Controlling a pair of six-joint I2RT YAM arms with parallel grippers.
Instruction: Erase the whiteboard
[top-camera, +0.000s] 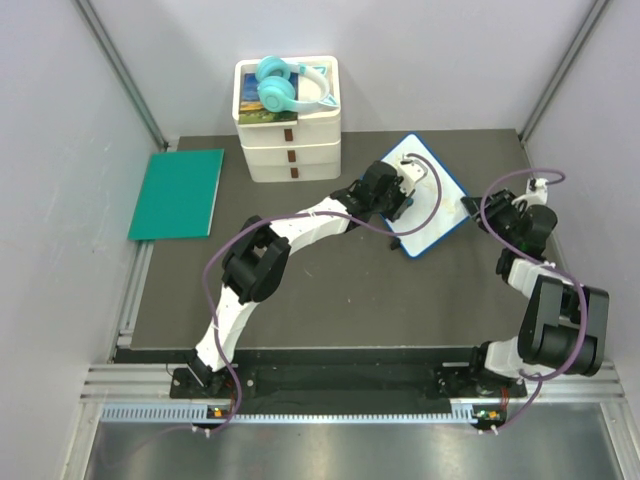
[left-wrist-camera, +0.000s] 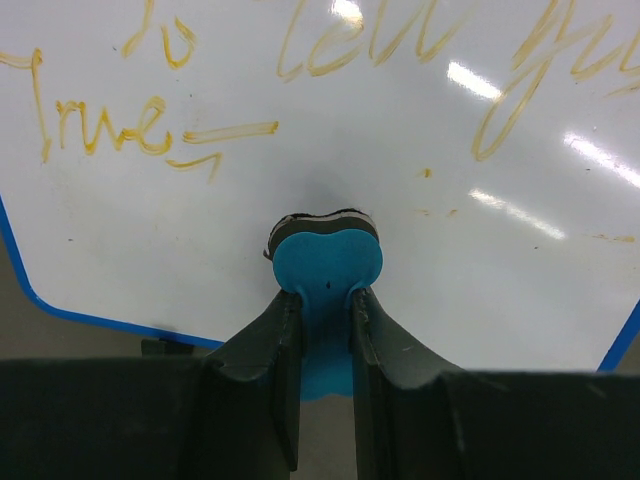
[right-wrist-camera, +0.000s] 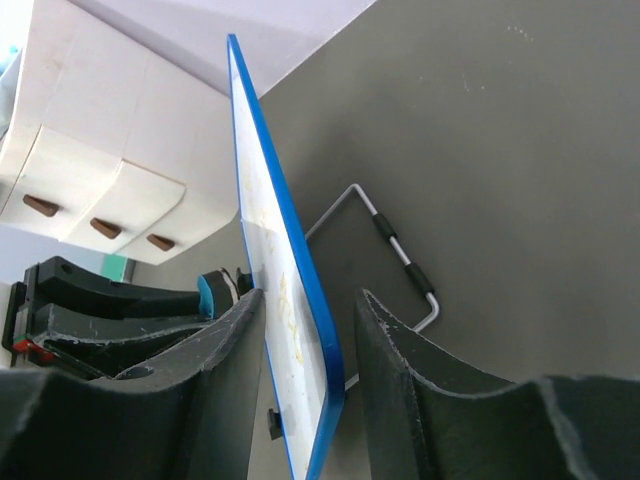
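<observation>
left pincer (left-wrist-camera: 325, 298), blue eraser (left-wrist-camera: 328, 252) against whiteboard (left-wrist-camera: 420, 190)

We see a white left arm (top-camera: 300, 228) with black joints, a mostly black right arm (top-camera: 562, 328), lilac cables (top-camera: 208, 280) on both, and scuffed black gripper fingers (right-wrist-camera: 420, 385).

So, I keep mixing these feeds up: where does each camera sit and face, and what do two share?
Top external: above and behind the robot, looking down on the table; the left arm and right arm reach the whiteboard.
Left wrist: on the left arm, facing the board's written face; left end effector shut on the blue eraser.
Right wrist: on the right arm, looking along the board's edge; right end effector straddles it.
Shared: both wrist views show whiteboard and eraser.
</observation>
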